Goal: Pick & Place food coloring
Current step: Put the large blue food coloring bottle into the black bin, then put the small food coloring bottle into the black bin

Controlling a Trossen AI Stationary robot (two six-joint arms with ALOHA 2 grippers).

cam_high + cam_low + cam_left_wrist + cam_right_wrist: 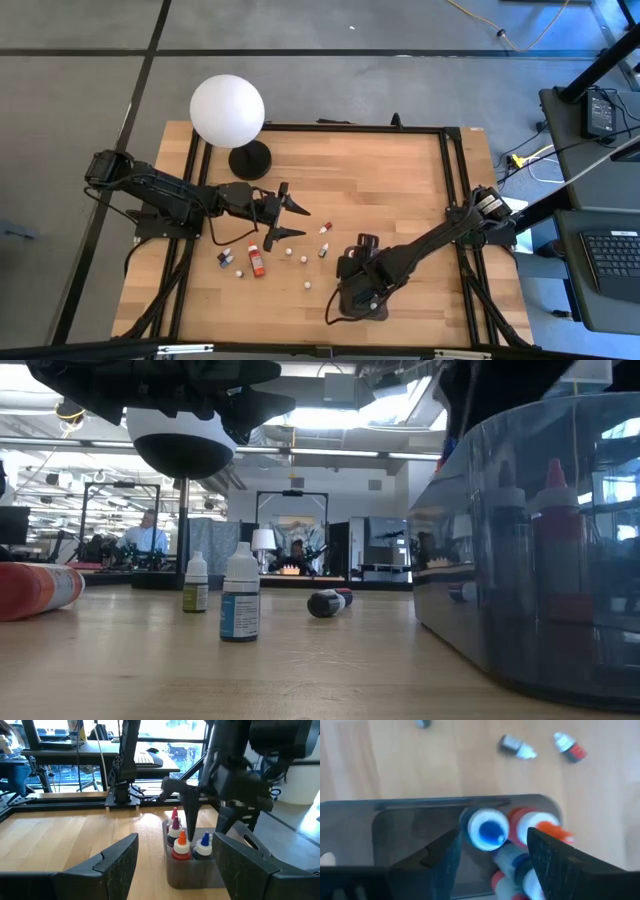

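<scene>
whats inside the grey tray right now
Standing in the grey tray: a blue-capped bottle, an orange-capped bottle and two more bottles behind them. The right end effector is open just above them. The tray's floor beneath the bottles is hidden.

Wooden desk [400,180], black frame along its edges. Far left: white globe lamp [228,110] on a round black base. Left of centre: loose small bottles [232,260] scattered on the wood, some upright, some lying down. Among them a larger red bottle [256,259] lies on its side. Near edge, right of centre: dark grey tray [192,870] standing on the desk, with several upright dropper bottles [181,845] inside.
</scene>
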